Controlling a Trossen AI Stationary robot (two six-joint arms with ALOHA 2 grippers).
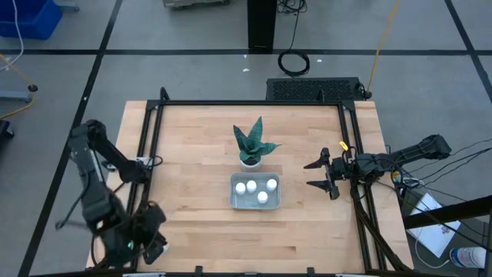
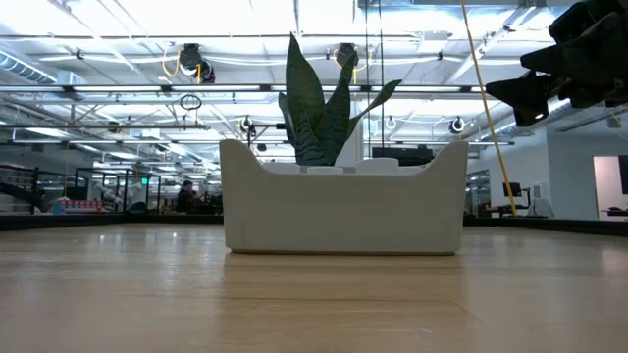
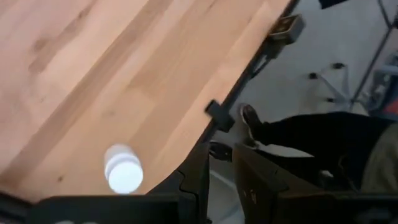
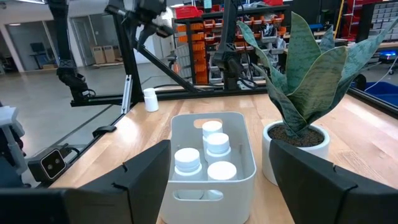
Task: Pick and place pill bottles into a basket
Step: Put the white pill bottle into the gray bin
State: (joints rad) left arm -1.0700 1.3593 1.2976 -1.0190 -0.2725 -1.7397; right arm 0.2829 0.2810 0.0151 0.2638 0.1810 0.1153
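Note:
One pill bottle [image 3: 124, 171], white with a white cap, stands upright on the wood at the table's near left corner [image 1: 163, 248] [image 4: 150, 99]. My left gripper [image 3: 221, 152] [image 1: 152, 245] slants down above that corner beside the bottle, its fingers only a narrow gap apart with nothing between them. Several more pill bottles [image 1: 251, 185] [image 4: 217, 142] stand upright in the pale basket [image 1: 233, 201] [image 4: 180, 193] [image 2: 343, 211] at mid table. My right gripper [image 1: 317, 174] [image 4: 219, 149] [image 2: 535, 88] hovers level and open, right of the basket.
A small white pot with a spiky green plant [image 1: 250, 150] [image 4: 298, 134] stands just behind the basket. A black metal frame [image 1: 146, 154] runs along the table's edges. Beyond the near left edge, a person's shoe and dark trouser leg [image 3: 298, 130] show.

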